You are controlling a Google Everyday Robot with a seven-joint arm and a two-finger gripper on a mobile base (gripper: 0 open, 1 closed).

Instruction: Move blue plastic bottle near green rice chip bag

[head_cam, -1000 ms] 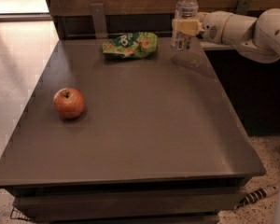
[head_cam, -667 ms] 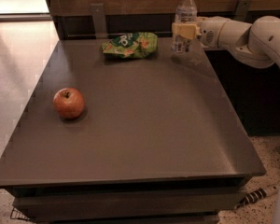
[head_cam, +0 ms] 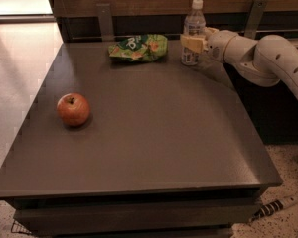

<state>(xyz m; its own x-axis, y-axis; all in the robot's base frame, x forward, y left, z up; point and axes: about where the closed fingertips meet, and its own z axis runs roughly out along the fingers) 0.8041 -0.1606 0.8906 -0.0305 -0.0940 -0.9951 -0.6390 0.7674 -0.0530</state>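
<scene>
The blue plastic bottle (head_cam: 192, 29), clear with a white cap and a blue-and-white label, stands upright at the far right of the table, its base at the table surface. My gripper (head_cam: 192, 42) reaches in from the right, and its pale yellow fingers (head_cam: 190, 41) are closed around the bottle's middle. The green rice chip bag (head_cam: 139, 47) lies flat at the far edge, a short gap to the left of the bottle.
A red apple (head_cam: 73, 109) sits on the left side of the dark table (head_cam: 154, 143). A wooden wall with metal brackets (head_cam: 105, 20) runs behind the far edge. My white arm (head_cam: 268, 58) crosses the table's right rear corner.
The gripper has lowered the bottle and shifted it slightly left toward the bag. The bag and apple have not moved.
</scene>
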